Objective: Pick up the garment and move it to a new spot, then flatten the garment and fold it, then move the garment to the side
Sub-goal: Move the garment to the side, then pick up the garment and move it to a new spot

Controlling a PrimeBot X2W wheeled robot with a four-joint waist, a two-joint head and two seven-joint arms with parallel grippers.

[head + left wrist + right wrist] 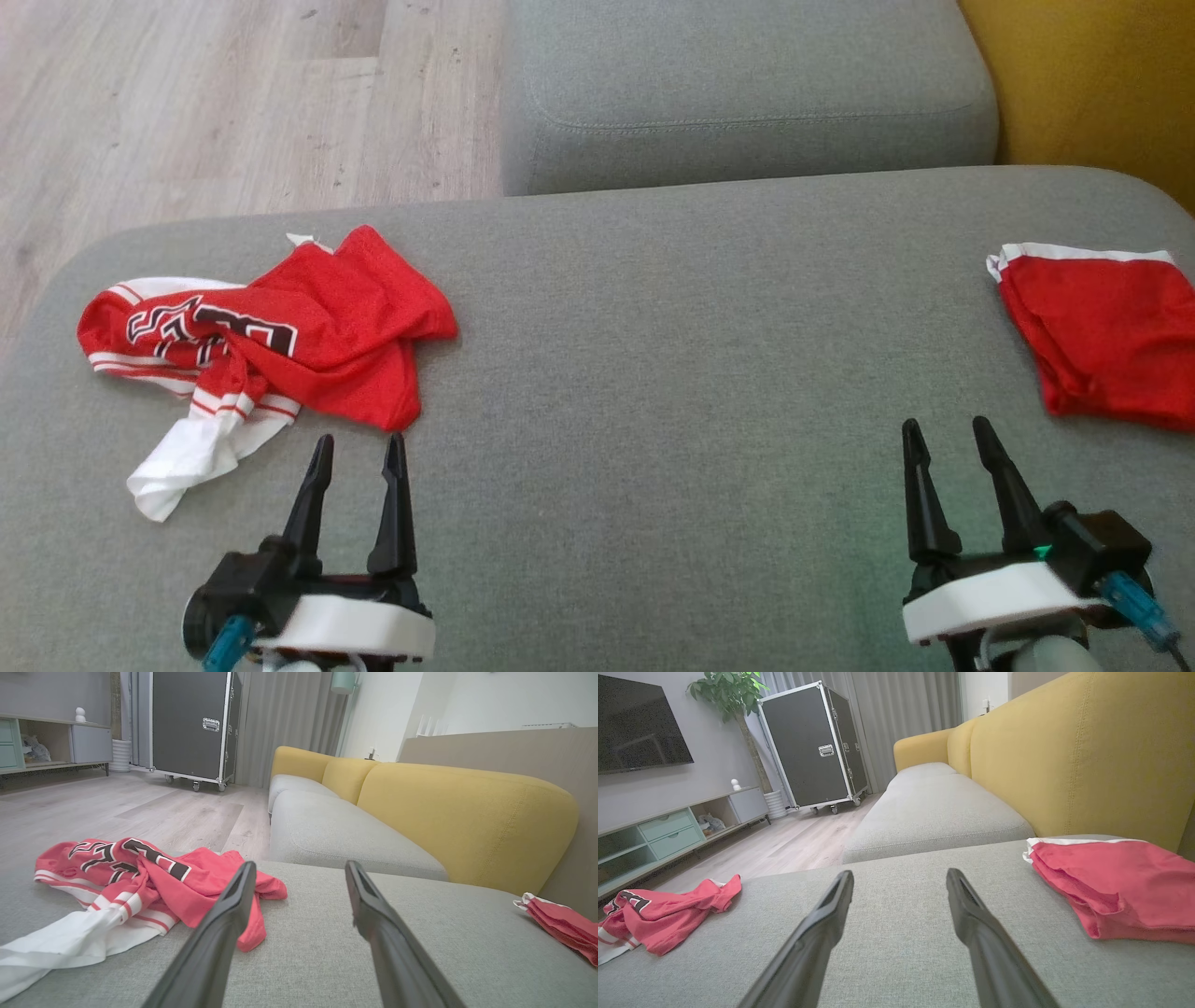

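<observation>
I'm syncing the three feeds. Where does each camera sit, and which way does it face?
Head: on the head, looking down at the seat; left gripper and right gripper rise from below.
Left wrist: looks along its fingers across the seat; jersey at left.
Right wrist: likewise along its fingers; folded garment at right.
Shared: both wrists see the yellow backrest.

Garment (280,327) on the left part of the seat cushion (653,373), second garment (1111,345) at its right edge, well apart, left gripper (360,439) just before the first, right gripper (946,423) near the second, another cushion (747,84) behind, floor (187,112) beyond at left, backrest (1092,84) at far right
</observation>
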